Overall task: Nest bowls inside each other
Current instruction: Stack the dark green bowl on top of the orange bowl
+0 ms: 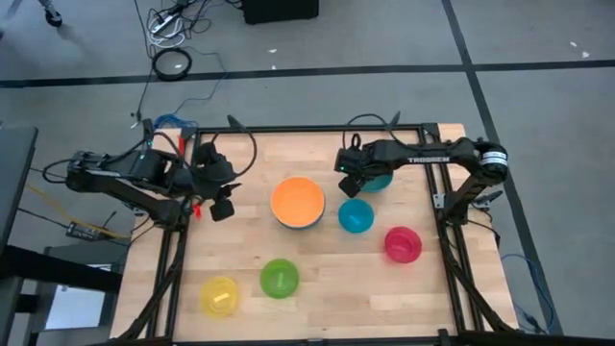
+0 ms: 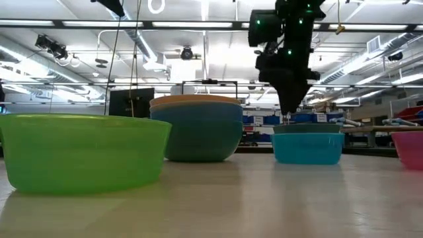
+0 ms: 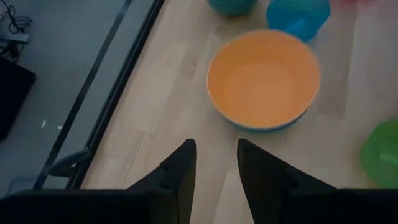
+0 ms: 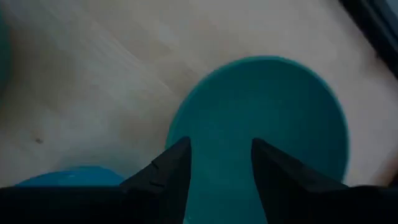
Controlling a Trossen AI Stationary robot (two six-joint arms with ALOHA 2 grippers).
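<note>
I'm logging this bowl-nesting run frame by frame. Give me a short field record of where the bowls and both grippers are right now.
stack: orange bowl nested on top, in a blue bowl, mid-table
teal bowl: at the back, right of centre, partly hidden under the right arm
cyan bowl: alone, right of the stack
pink bowl: alone, near right edge
lime green bowl: alone, near front
yellow bowl: alone, front left
right gripper: open, over the teal bowl's rim, holding nothing
left gripper: open, empty, left of the stack
</note>
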